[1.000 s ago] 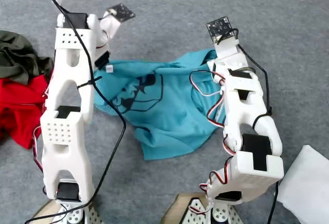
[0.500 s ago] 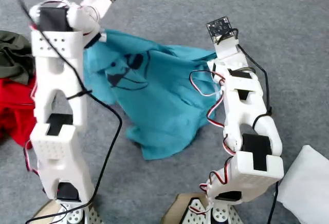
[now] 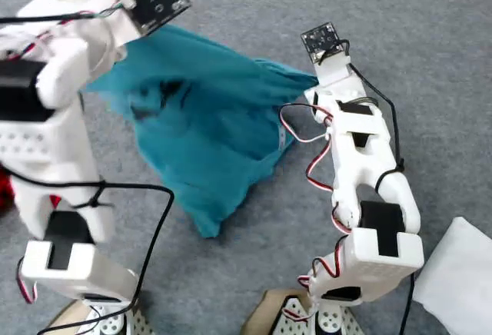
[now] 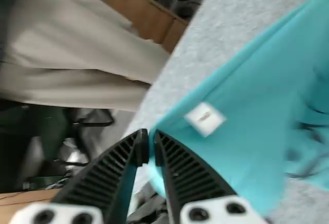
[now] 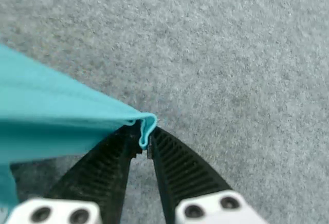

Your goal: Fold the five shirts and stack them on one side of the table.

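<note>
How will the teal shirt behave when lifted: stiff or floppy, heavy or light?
Probably very floppy: the teal shirt sags in folds between the left gripper and the right gripper. Likely light, since small pinches at its edge hold it up. Its lower corner seems to rest on the table and may drag.

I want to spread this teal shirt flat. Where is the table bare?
Bare: the table right of the right arm, out to the white cloth; also the near strip between the arms' bases. Crowded: the middle, under the teal shirt.
</note>
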Available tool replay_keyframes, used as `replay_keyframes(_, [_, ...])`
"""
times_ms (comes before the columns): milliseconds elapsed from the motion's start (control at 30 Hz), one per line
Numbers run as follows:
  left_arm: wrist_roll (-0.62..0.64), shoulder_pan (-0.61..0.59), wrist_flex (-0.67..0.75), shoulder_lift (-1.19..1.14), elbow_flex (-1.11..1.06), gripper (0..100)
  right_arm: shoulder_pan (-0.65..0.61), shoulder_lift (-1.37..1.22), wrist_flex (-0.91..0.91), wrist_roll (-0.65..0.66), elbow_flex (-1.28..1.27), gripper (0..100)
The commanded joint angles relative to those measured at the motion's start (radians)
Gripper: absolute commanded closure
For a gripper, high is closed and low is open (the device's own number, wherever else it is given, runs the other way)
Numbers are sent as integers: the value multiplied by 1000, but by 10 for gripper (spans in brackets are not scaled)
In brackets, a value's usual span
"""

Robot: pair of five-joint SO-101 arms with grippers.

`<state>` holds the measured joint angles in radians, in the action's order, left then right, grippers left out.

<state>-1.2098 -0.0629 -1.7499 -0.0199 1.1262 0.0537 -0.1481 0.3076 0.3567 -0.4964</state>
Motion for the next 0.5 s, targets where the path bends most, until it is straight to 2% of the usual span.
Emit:
replay_keyframes(0, [-46, -77, 2, 67, 41, 982, -1, 2, 8, 5, 48, 995])
replay_keyframes(133, [-54, -127, 31, 70, 41, 982, 13, -1, 9, 5, 58, 995])
replay_keyframes(267, [-6, -101, -11, 53, 14, 982, 10, -31, 31, 5, 82, 995])
replay_keyframes(467, [123, 14, 6, -56, -282, 981, 15, -61, 80, 6, 131, 995])
